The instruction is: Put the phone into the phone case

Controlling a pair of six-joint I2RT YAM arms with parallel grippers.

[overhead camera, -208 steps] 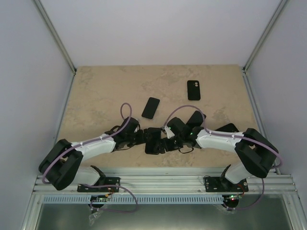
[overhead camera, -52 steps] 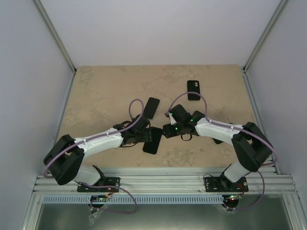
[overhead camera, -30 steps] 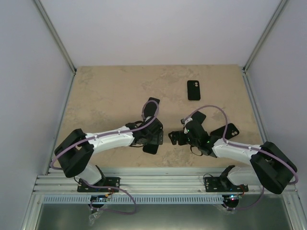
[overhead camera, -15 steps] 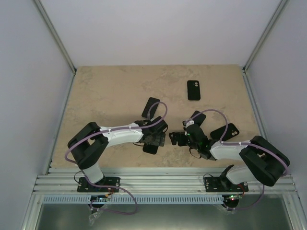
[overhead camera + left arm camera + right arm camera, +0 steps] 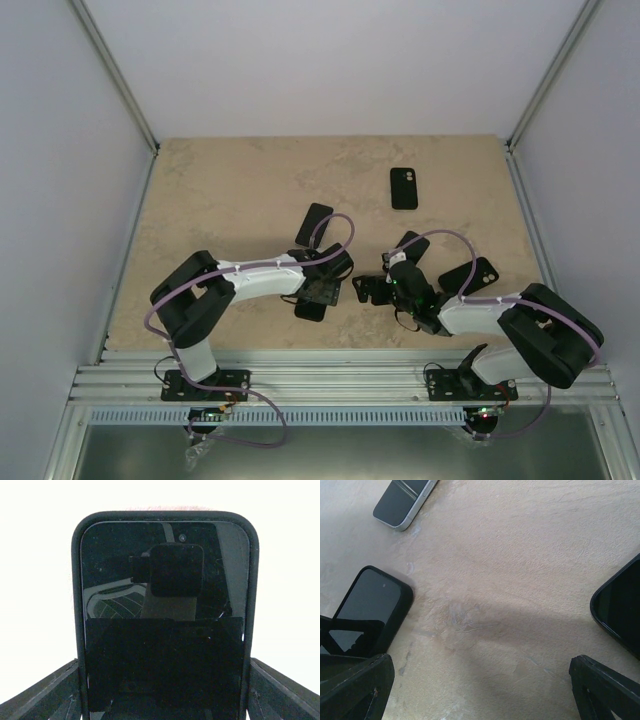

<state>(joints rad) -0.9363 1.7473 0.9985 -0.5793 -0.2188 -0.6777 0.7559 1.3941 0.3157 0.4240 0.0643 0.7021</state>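
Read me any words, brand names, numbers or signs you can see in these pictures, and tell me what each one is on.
None can be read.
Cased phone between the left gripper's fingers: dark glass, only reflections.
Far case: no lettering visible.
Silver-edged phone: blank.
Arms, table: no legible labels.
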